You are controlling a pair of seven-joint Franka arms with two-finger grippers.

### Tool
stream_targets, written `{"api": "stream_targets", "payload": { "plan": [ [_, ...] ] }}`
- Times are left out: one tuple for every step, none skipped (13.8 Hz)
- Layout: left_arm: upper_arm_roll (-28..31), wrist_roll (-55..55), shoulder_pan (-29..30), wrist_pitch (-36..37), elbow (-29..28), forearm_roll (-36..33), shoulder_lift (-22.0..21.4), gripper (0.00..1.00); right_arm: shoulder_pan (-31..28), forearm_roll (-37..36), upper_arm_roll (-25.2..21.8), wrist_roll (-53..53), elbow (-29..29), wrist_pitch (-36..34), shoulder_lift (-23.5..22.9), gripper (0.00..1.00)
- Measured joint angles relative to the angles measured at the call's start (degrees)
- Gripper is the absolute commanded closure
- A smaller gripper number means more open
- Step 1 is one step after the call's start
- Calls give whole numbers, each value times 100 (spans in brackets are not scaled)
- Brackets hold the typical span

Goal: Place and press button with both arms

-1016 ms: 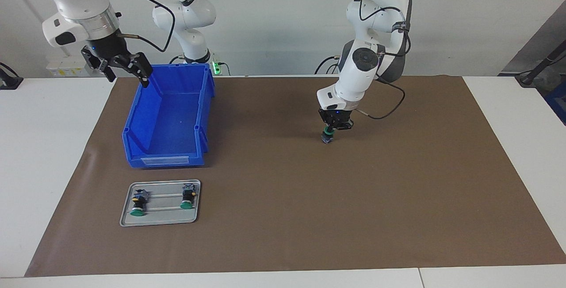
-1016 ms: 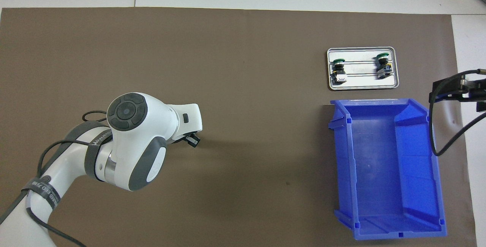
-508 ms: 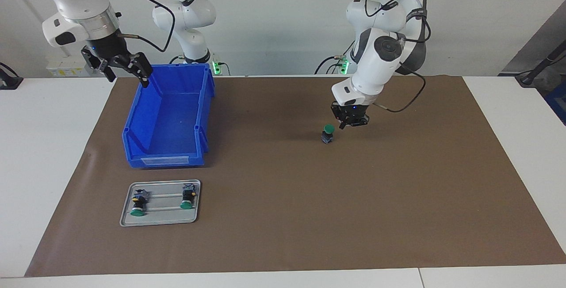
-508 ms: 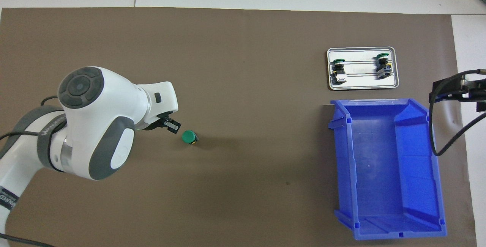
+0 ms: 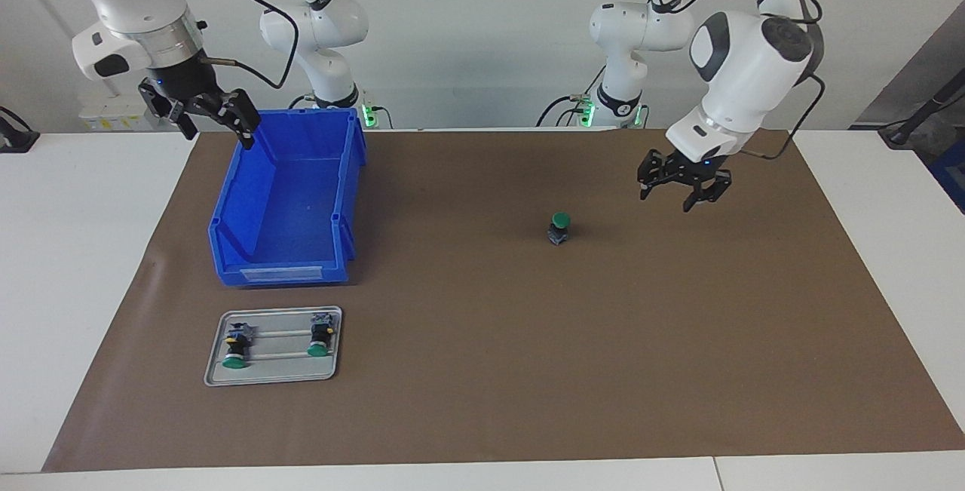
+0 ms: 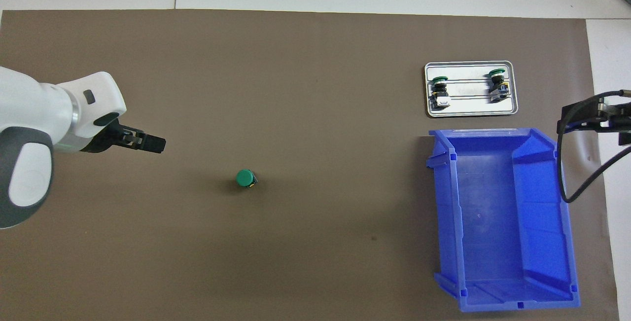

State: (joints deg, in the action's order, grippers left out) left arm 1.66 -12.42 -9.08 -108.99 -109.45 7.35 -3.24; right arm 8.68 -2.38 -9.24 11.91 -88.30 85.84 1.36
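- Button (image 5: 559,228) stands upright, green cap up, alone on the brown mat (image 5: 482,370) mid-desk.
- My left tool (image 5: 684,191): spread wide, empty, up over the mat toward the left arm's end, apart from the button.
- My right tool (image 5: 215,118): spread wide, empty, waiting over the blue bin (image 5: 290,204) rim.
- Two more buttons lie in the metal tray (image 5: 273,376).

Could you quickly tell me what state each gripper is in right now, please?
Left gripper: open, holding nothing, up over the mat; the button stands free.
Right gripper: open, holding nothing, waiting over the bin rim.
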Motion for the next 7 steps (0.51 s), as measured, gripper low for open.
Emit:
{"api": "stream_targets", "payload": {
  "plan": [
    [2,1,189,250,332,-95,-4,0,0,0,0,0,0,0,0,0],
    [5,5,333,498,650,-149,1,0,0,0,0,0,0,0,0,0],
    [5,22,448,742,968,-169,24,0,0,0,0,0,0,0,0,0],
    [5,42,529,963,1282,-185,68,0,0,0,0,0,0,0,0,0],
    [3,57,573,1173,1571,-239,133,0,0,0,0,0,0,0,0,0],
    [3,79,581,1365,1831,-319,207,0,0,0,0,0,0,0,0,0],
    [-4,110,581,1527,2063,-378,283,0,0,0,0,0,0,0,0,0]
  ]
}}
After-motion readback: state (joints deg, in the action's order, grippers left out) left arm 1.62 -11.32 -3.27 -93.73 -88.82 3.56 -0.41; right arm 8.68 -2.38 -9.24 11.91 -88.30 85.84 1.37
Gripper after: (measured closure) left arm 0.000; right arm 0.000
